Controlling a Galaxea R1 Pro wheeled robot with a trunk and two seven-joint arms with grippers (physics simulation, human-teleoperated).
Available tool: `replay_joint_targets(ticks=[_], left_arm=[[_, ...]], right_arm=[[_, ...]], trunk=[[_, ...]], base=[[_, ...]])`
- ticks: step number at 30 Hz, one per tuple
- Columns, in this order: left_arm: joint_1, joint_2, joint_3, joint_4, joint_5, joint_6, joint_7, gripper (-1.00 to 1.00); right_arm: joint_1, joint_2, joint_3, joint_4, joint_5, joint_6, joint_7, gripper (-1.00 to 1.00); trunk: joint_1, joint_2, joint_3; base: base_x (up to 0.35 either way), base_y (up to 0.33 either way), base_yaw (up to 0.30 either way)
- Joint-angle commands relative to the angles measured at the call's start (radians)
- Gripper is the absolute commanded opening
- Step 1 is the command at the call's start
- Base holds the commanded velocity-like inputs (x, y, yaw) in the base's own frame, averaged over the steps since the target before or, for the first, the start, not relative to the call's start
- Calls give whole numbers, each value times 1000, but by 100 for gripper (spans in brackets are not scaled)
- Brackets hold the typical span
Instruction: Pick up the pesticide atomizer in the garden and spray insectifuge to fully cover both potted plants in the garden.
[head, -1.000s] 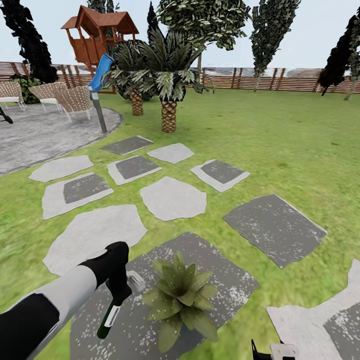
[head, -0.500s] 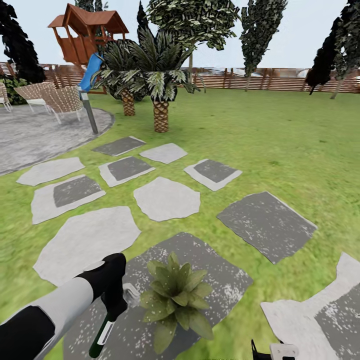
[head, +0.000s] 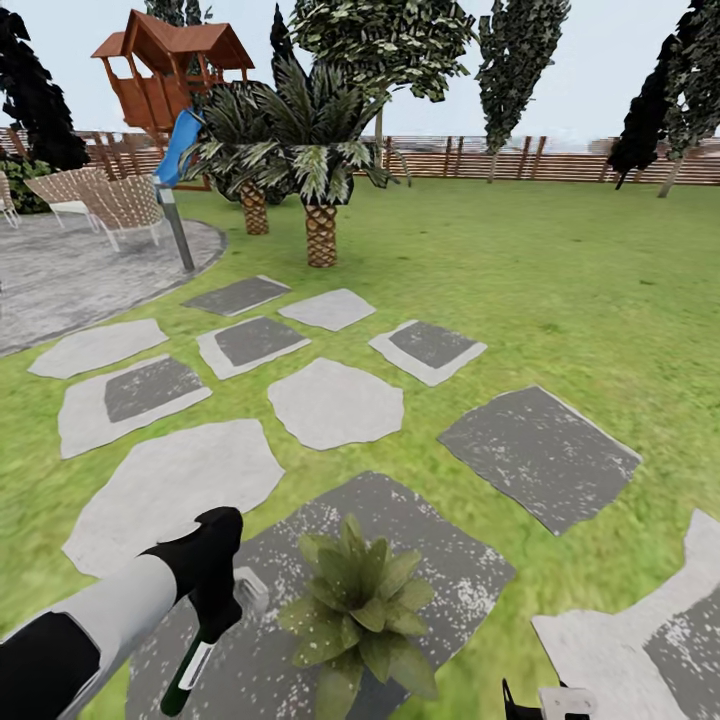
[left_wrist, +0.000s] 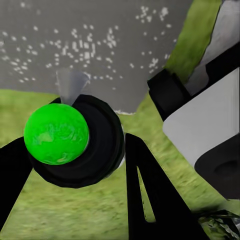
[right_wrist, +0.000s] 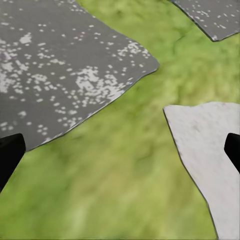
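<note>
My left gripper (head: 217, 598) is shut on the pesticide atomizer (head: 188, 665), whose dark green and white body hangs below the fingers. Its pale grey nozzle (head: 249, 590) points toward a potted plant (head: 360, 605). That plant is a low rosette of mottled green leaves on a dark speckled stepping stone (head: 455, 560), just right of the nozzle. The second potted plant is out of view. In the left wrist view the atomizer's bright green end (left_wrist: 56, 133) sits between my black fingers (left_wrist: 150, 200). My right gripper (right_wrist: 120, 152) is open over lawn and stones, and a bit of it (head: 553, 702) shows at the bottom edge of the head view.
Grey and white stepping stones (head: 335, 402) spread across the lawn ahead. Two palms (head: 320, 170) stand beyond them, with a wooden playhouse (head: 170, 70), wicker chairs (head: 115, 200) on a paved circle (head: 80, 270) at the left, and a brown slatted fence (head: 560, 160) behind.
The whole head view has shifted, so the camera moved. My left gripper with the atomizer has sunk slightly and sits a little farther from the plant.
</note>
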Motion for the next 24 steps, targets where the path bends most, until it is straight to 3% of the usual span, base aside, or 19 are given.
replay_joint_targets(ticks=[1, 5, 10, 15, 24], left_arm=[[3, -1, -1, -2, -9, 7, -10, -100], [54, -4, -1, -6, -11, 6, -10, -100], [58, -5, 5, -31, -10, 8, -10, -100], [2, -7, 17, -108, -3, 11, -21, -100], [-83, -18, 22, -119, -1, 10, -24, -100]], right_arm=[[-1, 0, 0, 1, 6, -2, -6, 100], [-1, 0, 0, 1, 6, -2, -6, 100], [-1, 0, 0, 1, 6, -2, -6, 100], [-1, 0, 0, 1, 6, -2, -6, 100], [-1, 0, 0, 1, 6, -2, -6, 100]], trunk=[[0, 0, -1], [0, 0, -1], [0, 0, -1], [0, 0, -1], [0, 0, -1]], base=[[58, 39, 0], [22, 15, 0], [1, 1, 0], [0, 0, 0], [0, 0, 0]])
